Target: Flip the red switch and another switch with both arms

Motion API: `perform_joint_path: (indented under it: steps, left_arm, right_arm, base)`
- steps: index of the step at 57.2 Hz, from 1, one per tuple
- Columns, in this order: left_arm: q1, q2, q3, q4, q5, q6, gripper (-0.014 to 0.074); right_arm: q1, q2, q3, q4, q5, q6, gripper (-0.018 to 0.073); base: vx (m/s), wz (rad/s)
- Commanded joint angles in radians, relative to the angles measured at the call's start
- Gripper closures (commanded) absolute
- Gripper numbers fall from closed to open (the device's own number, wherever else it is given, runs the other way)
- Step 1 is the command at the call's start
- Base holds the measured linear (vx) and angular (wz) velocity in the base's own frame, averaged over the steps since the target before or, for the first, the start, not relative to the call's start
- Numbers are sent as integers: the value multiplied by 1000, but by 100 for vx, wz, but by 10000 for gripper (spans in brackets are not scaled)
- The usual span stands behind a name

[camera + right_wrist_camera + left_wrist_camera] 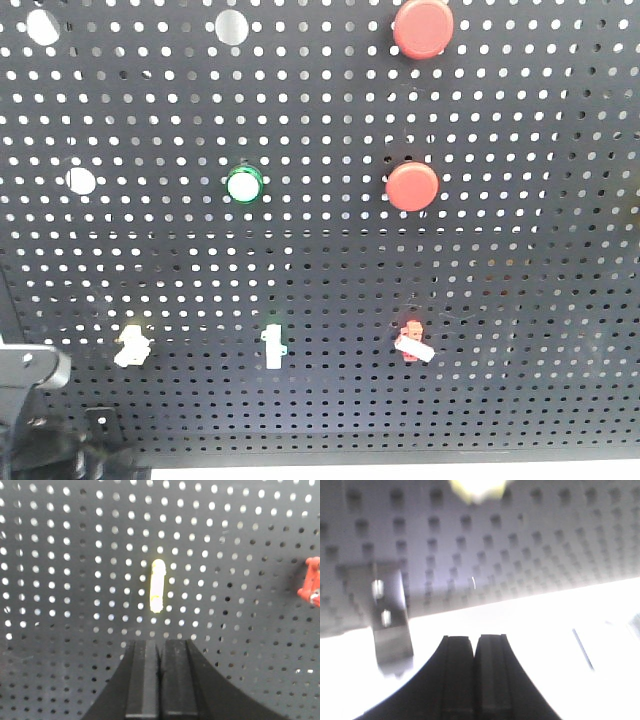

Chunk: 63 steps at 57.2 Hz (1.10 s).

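Observation:
The red switch (411,341) sits at the right of the bottom row on the black pegboard (330,120), its white lever tilted down to the right. Its red base (311,582) and a bit of its white lever show in the right wrist view, at the right edge. The pale yellow switch (132,343) is at the left of that row, and it appears as a yellow blur (477,487) at the top of the left wrist view. My left gripper (475,637) is shut and empty, below that switch. My right gripper (160,642) is shut and empty, back from the board, left of the red switch.
Two big round red push buttons (421,27) (411,186) and a green-ringed button (242,185) are mounted higher up. The upright white toggle (272,346) stands between the two switches. A metal bracket (390,615) sits at the board's lower edge. Part of my left arm (30,385) shows at the bottom left.

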Motion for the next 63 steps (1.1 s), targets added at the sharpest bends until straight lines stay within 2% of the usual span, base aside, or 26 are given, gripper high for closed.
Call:
perform_joint_path:
  steps: [1,8,16,22,30,35,39,48,63]
  left_arm:
    - [-8,-64,-33,-8,-47,2,594]
    - [-8,-152,-33,-5,-71,10,594]
    - [-8,-257,-33,3,-113,75,594]
    - [-7,-325,-33,3,-135,140,594]
    - [-7,-381,-33,2,-154,150,594]
    - [-7,-403,-33,2,-152,151,594]
    - [-7,-411,-33,1,-151,151,594]
    - [-7,-410,-33,1,-152,152,594]
    - [-7,-410,-33,1,-152,158,594]
  right_arm:
    - [-7,24,-33,-5,-75,1,566]
    - [-7,36,-33,44,-71,32,566]
    - [37,64,-33,77,-140,52,566]
    - [136,100,-33,56,-168,49,566]
    - [278,180,-33,1,-182,48,566]
    - [364,265,-33,-9,-250,47,566]
    - [403,348,-34,-9,-338,35,566]
    - [416,536,-46,-2,-520,21,566]
    - [416,692,-173,-35,-557,29,566]
  base:
    - [0,0]
    - [0,0]
    - [0,0]
    - [0,0]
    - [0,0]
    - [0,0]
    - [0,0]
    - [0,0]
    - [0,0]
